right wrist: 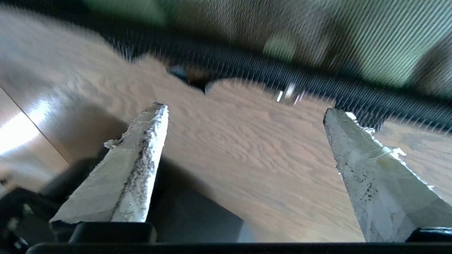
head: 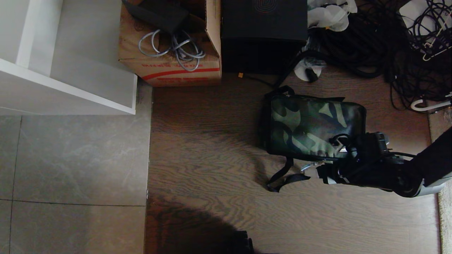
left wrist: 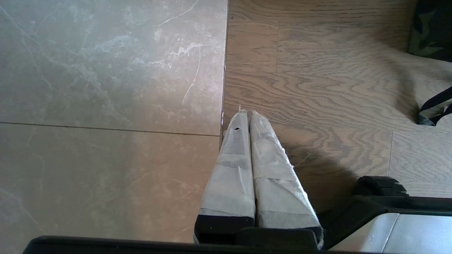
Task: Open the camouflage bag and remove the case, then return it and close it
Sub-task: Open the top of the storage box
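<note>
Right tool [head: 326, 173] hangs spread and empty just beside the camouflage bag's [head: 312, 125] near edge. Bag lies closed on the wooden floor [head: 212, 148], near the black box [head: 263, 35]. Left tool [left wrist: 247, 116], pressed together, hangs well apart from the bag.

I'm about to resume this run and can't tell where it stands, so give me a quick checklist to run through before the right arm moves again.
1. Camouflage bag lid down, lying flat on the wood floor: ok.
2. Zipper fully closed: cannot tell, its line is blurred in the right wrist view.
3. Case in sight: not ok, it shows in no view, so whether it is in the bag cannot be told.
4. Right gripper open and empty, beside the bag's near edge: ok.
5. Shoulder strap loose on the floor close to the right gripper: not ok, snag risk.
6. Left gripper shut, parked over the floor seam: ok.
</note>
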You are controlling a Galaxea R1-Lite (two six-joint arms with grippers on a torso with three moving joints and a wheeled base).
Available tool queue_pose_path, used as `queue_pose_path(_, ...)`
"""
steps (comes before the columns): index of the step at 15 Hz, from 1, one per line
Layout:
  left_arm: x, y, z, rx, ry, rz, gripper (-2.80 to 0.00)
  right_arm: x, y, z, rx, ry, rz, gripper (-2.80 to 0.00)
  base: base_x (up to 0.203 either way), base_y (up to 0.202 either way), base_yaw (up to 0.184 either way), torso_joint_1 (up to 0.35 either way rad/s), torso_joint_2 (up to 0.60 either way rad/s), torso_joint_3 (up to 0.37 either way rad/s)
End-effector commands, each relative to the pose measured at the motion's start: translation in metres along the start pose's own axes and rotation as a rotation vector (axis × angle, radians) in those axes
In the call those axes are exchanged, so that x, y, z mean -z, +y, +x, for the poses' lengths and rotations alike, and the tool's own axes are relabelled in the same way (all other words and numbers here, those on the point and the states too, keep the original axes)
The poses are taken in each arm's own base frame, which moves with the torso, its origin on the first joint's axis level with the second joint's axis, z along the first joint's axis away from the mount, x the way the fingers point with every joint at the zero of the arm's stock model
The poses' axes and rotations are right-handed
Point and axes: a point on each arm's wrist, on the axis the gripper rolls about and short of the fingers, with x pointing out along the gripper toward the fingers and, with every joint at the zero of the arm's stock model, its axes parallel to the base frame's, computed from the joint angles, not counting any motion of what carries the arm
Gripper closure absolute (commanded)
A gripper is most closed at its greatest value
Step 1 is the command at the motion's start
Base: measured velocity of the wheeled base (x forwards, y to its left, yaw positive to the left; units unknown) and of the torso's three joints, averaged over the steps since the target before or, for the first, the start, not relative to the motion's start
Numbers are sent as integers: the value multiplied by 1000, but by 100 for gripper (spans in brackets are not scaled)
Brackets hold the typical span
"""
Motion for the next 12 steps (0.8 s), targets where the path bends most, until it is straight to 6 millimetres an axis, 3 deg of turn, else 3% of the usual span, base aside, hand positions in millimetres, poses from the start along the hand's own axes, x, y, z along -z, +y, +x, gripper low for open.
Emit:
queue_pose_path(1, 0, 0, 0, 0, 1, 0, 0, -4, 0, 3, -3, -18, 15, -280, 0, 0, 0, 0, 0, 0)
queue_pose_path(11, 0, 0, 0, 0, 1, 0, 0, -8, -11, 15, 12, -114, 7, -280, 0, 0, 0, 0, 0, 0)
queue_pose_path(12, 0, 0, 0, 0, 1, 0, 0, -7, -12, 15, 14, -122, 7, -230, 0, 0, 0, 0, 0, 0)
